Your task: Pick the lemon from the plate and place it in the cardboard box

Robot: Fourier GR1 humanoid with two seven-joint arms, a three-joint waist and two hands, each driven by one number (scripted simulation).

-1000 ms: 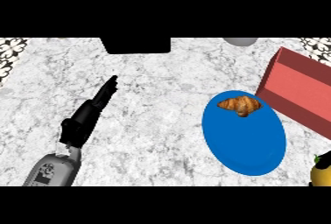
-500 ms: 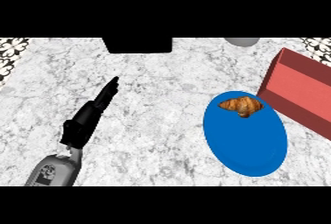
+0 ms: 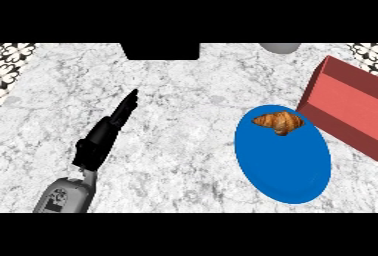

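My left hand (image 3: pixel 111 130) lies with fingers straight over the marble bench (image 3: pixel 184 100), left of centre. A brown croissant (image 3: pixel 278 121), no lemon, sits at the blue plate's (image 3: pixel 284 165) far rim, beside the red box (image 3: pixel 343 107) at the bench's right edge.

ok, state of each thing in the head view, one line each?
left hand: open, fingers straight, over the counter, holding nothing
right hand: not in view
blue plate: flat on the counter, one item on its far end
brown pastry-like item: lying on the plate, untouched; looks like a croissant, not a lemon
red box: open top, right of the plate, nothing seen inside
grey object: at far edge, cut off
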